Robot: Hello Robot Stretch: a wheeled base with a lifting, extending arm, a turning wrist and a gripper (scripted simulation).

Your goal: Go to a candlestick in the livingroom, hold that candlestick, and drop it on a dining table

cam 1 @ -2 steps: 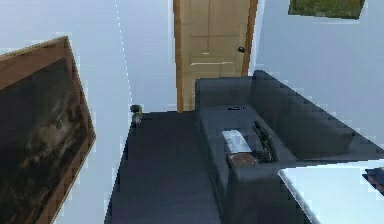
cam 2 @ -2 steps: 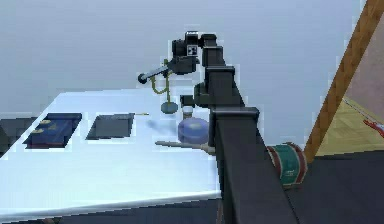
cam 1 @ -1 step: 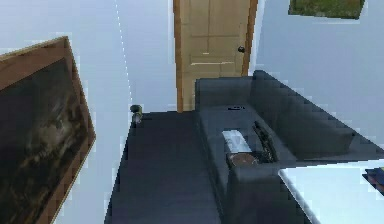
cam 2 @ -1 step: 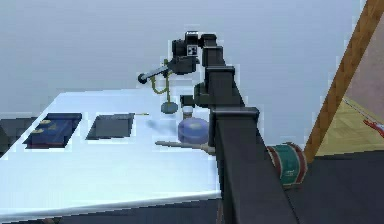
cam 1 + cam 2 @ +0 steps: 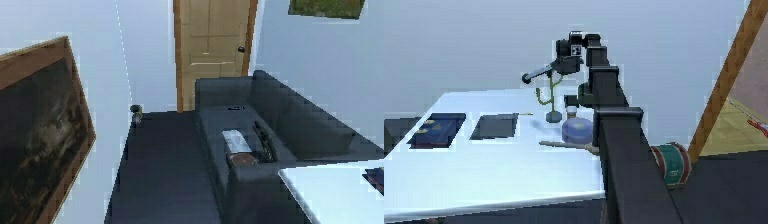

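The gripper hangs by the candlestick at the white surface's far edge; whether it holds anything, I cannot tell

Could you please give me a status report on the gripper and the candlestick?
Gripper by the candlestick on the white table; cannot tell whether it holds anything. Blue rounded vessel close beside it.
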